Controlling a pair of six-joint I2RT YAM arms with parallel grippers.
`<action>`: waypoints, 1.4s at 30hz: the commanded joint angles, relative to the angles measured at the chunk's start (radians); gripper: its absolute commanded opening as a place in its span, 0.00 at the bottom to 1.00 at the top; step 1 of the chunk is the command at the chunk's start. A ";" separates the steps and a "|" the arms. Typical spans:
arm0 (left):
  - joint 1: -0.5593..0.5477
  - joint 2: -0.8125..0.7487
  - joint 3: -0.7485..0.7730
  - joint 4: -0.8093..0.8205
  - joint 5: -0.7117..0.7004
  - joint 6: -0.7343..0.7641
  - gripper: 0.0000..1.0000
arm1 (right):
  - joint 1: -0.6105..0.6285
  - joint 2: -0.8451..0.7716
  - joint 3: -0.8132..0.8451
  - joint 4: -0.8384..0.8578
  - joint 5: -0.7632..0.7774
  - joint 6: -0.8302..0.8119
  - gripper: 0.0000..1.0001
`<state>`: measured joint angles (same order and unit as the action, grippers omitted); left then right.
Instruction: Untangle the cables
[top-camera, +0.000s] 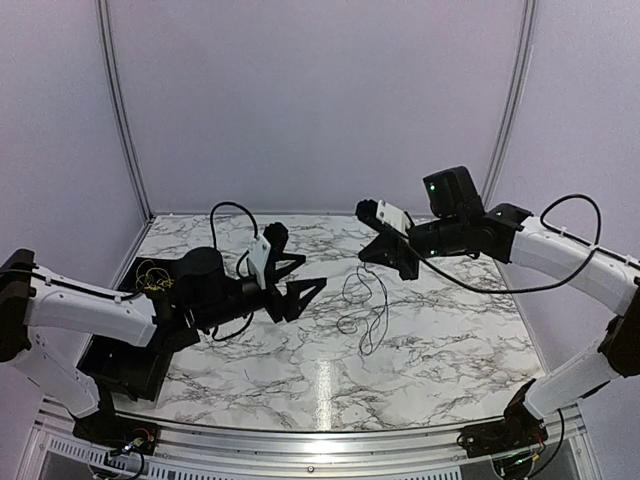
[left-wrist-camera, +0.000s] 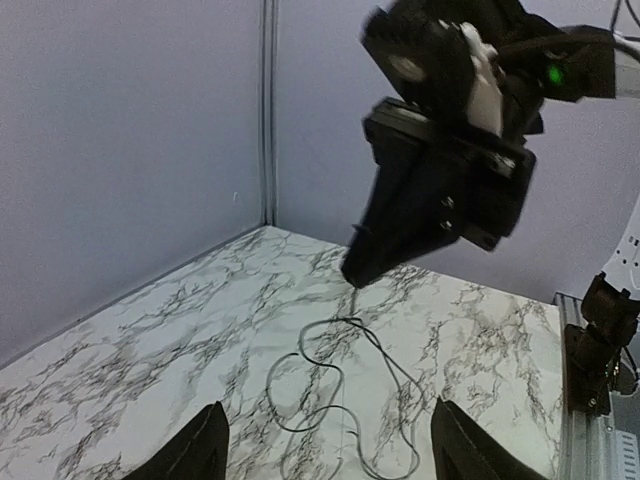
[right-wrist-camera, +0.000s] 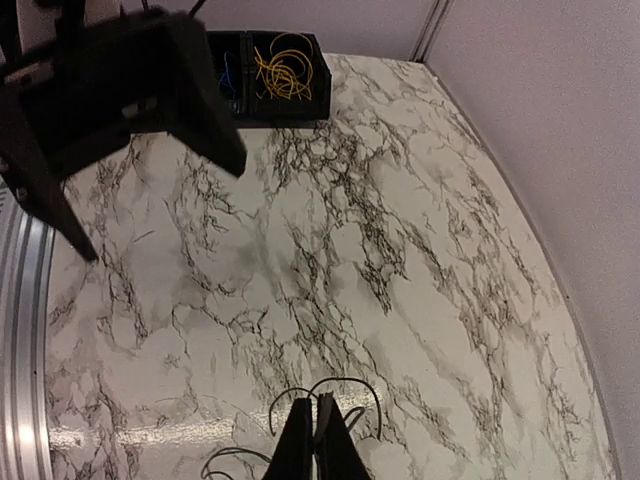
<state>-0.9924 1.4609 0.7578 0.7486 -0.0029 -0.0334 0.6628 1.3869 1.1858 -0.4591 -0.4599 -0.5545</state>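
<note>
Right end effector (right-wrist-camera: 318, 440) clamped on the black cable (top-camera: 362, 312), loops draping onto the desk (top-camera: 450, 340); left end effector (top-camera: 314, 271) spread wide just left. Cable looks limp, weightless, slippery; I'd pinch a low loop.

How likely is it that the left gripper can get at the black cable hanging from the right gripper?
Probably yes. The left gripper is open and faces the loops of the black cable on the marble table, with nothing between them. The right gripper holds only the cable's upper end.
</note>
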 joint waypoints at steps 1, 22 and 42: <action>-0.092 0.122 -0.094 0.449 -0.059 0.099 0.72 | 0.001 0.006 0.144 -0.079 -0.121 0.104 0.00; -0.171 0.733 0.389 0.808 -0.271 0.070 0.48 | 0.001 0.050 0.322 -0.185 -0.273 0.131 0.00; -0.170 0.828 0.245 0.767 -0.202 -0.155 0.07 | -0.229 0.028 0.781 -0.153 -0.376 0.260 0.00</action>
<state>-1.1614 2.2612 1.0267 1.5341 -0.2020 -0.1516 0.4446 1.4143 1.8969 -0.6304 -0.7853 -0.3485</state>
